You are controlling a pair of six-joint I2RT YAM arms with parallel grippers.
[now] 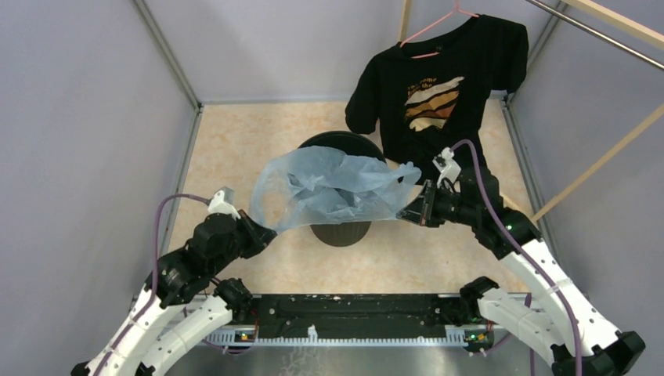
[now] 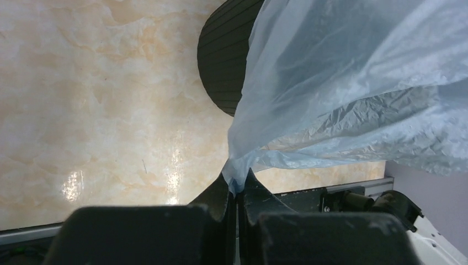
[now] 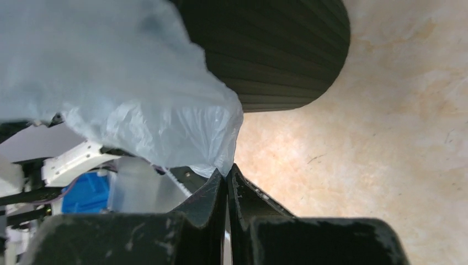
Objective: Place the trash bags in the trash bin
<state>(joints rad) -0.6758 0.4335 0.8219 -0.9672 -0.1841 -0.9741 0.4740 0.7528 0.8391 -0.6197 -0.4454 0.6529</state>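
Observation:
The pale-blue translucent trash bag (image 1: 329, 190) hangs stretched between my two grippers, over the front of the round black ribbed trash bin (image 1: 341, 232). My left gripper (image 1: 263, 229) is shut on the bag's left edge; in the left wrist view the film (image 2: 353, 83) is pinched between the jaws (image 2: 237, 182), with the bin (image 2: 223, 55) behind. My right gripper (image 1: 405, 211) is shut on the bag's right edge; in the right wrist view the film (image 3: 127, 94) runs into the jaws (image 3: 226, 172), beside the bin (image 3: 276, 49). The bag hides most of the bin's opening.
A black printed T-shirt (image 1: 438, 86) hangs on a pink hanger at the back right, close behind my right arm. Grey walls enclose the marbled floor (image 1: 235, 149). A wooden rail (image 1: 603, 160) slants at the right. The arms' black base bar (image 1: 352, 313) lies at the near edge.

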